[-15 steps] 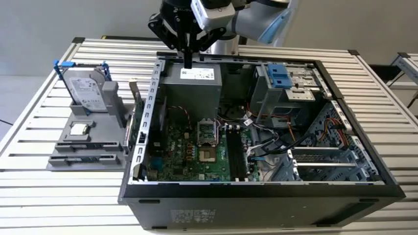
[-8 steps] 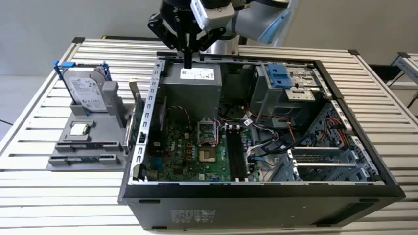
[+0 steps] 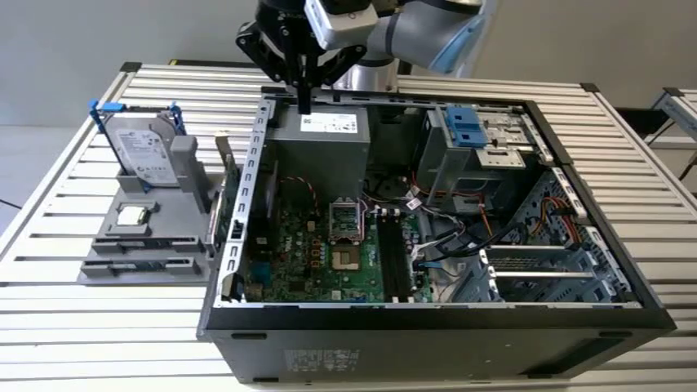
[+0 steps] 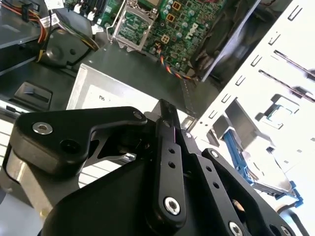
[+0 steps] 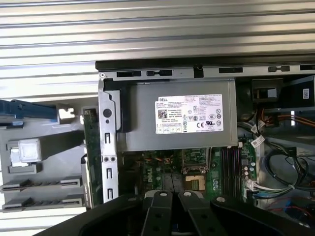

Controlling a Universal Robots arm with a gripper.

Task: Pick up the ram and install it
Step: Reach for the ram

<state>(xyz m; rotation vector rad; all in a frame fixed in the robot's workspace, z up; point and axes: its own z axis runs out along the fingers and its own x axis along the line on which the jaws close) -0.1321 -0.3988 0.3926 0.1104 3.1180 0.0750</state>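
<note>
Black linked fingers of the gripper (image 5: 175, 199) sit closest in both wrist views, drawn close together to one narrow tip. In the exterior view that tip hangs in open air above the far rim of the open computer case (image 3: 436, 343), over the grey power supply (image 3: 321, 151) with its white label, and touches neither. Where the ram lies I cannot tell, nor how it looks.

Past the power supply the green motherboard (image 3: 316, 261) lies flat on the case floor. Its silver processor socket (image 3: 344, 220) sits near the middle. Long dark memory slots (image 3: 392, 255) run just beside the socket, toward the exterior view's right. Loose cables (image 3: 458, 237) crowd the slots' other side, and a drive cage (image 3: 468, 135) with blue tabs fills the far corner there. Metal walls hem the board all round, and the case is open from above.

Outside the wall on the exterior view's left, a green expansion card (image 3: 231, 216) stands on edge just beside the case. Farther out, a grey holder (image 3: 130, 265) carries an upright hard drive (image 3: 147, 151) in a blue frame; everything rests on a slatted metal table (image 3: 87, 327).
</note>
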